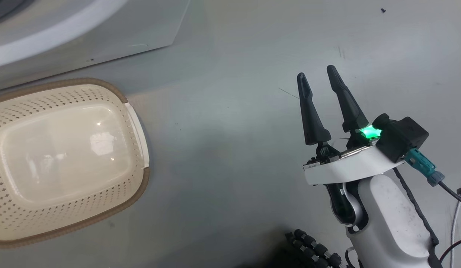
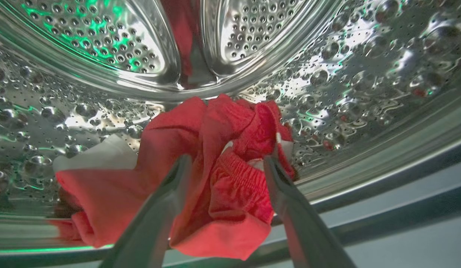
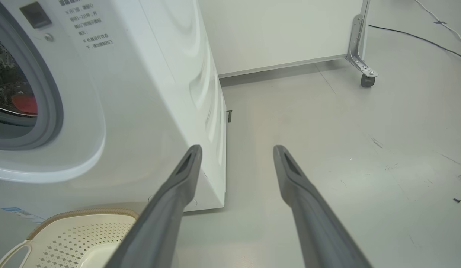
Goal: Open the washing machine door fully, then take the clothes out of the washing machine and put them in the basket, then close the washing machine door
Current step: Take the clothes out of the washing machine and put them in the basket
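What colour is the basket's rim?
The rim is brown with a woven look, on a cream perforated basket; it shows best in the head view.

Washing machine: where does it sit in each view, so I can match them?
Head view: washing machine top left, white front above the basket.
Left wrist view: its steel drum surrounds the clothes, which lie between the fingers of the open left gripper.
Right wrist view: left half, drum opening at far left.
Shared landmark: the basket at its foot, head and right wrist views.

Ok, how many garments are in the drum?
1: the red garment lies bunched on the drum floor, between the open jaws of the left gripper. More could hide beneath it.
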`<state>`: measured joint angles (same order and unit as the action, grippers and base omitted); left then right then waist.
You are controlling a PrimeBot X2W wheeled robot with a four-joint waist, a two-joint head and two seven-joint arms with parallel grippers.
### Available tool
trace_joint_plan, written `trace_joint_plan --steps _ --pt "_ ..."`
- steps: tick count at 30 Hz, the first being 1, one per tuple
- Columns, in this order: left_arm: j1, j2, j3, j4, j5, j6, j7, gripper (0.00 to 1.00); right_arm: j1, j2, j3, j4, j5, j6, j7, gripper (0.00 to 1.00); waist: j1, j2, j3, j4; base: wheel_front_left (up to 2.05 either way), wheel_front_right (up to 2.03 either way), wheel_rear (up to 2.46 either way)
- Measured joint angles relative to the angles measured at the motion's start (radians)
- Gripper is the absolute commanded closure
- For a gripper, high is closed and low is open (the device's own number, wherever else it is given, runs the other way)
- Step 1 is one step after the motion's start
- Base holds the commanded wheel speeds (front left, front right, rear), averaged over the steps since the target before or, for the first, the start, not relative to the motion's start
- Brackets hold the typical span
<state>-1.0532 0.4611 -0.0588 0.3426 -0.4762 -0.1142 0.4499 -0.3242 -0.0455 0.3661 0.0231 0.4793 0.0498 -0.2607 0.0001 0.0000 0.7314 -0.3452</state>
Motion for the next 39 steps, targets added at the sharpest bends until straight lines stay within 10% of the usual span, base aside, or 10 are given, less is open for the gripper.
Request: trace_joint_plan --steps 15,18,19,20,39 --pt "-0.02 0.03 -0.02 0.114 0.001 -0.006 0.072 0.02 -0.021 0.001 0.007 0.001 0.006 -0.016 0.0 0.0 0.0 0.0 0.029 -0.045 0.0 0.0 0.0" --pt "-0.03 0.031 -0.021 0.132 0.001 -0.006 0.082 0.27 -0.023 0.001 0.008 0.001 0.013 -0.017 0.0 0.0 0.0 0.0 0.031 -0.047 0.0 0.0 0.0" --pt "-0.032 0.03 -0.022 0.137 0.001 -0.006 0.091 0.93 -0.024 0.001 0.008 0.001 0.013 -0.017 0.0 0.0 0.0 0.0 0.032 -0.048 0.0 0.0 0.0" --pt "-0.033 0.031 -0.025 0.137 0.001 -0.006 0.094 1.0 -0.025 0.001 0.008 0.001 0.013 -0.017 0.0 0.0 0.0 0.0 0.032 -0.048 0.0 0.0 0.0" --pt "-0.054 0.028 -0.069 0.131 0.031 -0.006 -0.035 1.0 -0.043 0.001 -0.009 0.012 -0.039 -0.025 0.0 0.0 0.0 0.0 0.02 -0.019 0.0 0.0 0.0"
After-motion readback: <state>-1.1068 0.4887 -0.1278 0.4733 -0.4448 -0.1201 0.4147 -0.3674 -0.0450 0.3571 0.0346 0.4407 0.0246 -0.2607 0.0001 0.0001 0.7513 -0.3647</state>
